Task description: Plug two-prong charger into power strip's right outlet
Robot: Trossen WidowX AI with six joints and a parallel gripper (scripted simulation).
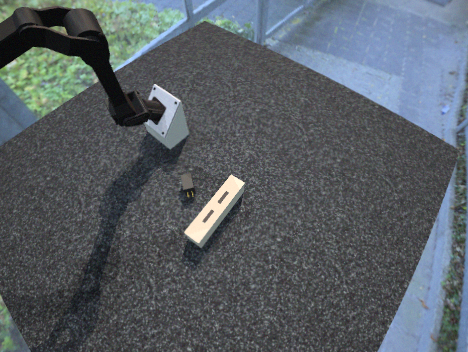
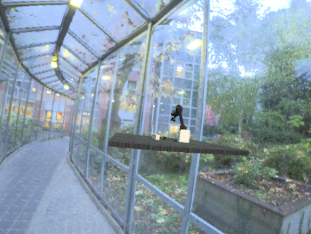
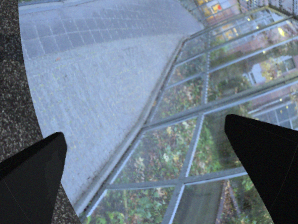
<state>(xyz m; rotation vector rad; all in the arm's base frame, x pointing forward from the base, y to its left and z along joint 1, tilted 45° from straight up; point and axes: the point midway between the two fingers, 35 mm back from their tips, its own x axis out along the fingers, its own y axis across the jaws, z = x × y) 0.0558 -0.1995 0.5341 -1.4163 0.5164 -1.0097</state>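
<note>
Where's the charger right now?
In the top view, the charger lies on the dark table top, left of the pale power strip and below the white block, its prongs toward the picture's bottom.

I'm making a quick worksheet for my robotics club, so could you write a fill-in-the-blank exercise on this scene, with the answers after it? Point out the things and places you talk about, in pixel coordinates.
1. The charger (image 1: pixel 187 181) lies beside the power strip (image 1: pixel 204 226) (image 2: pixel 155 136), its two prongs coloured ____.
2. The power strip's top face shows ____ dark outlets.
3. Between the fingers there is ____.
4. The sloping plate by the arm (image 1: pixel 107 75) (image 2: pixel 181 119) is coloured ____.

Missing words: gold; two; nothing; white.
</note>
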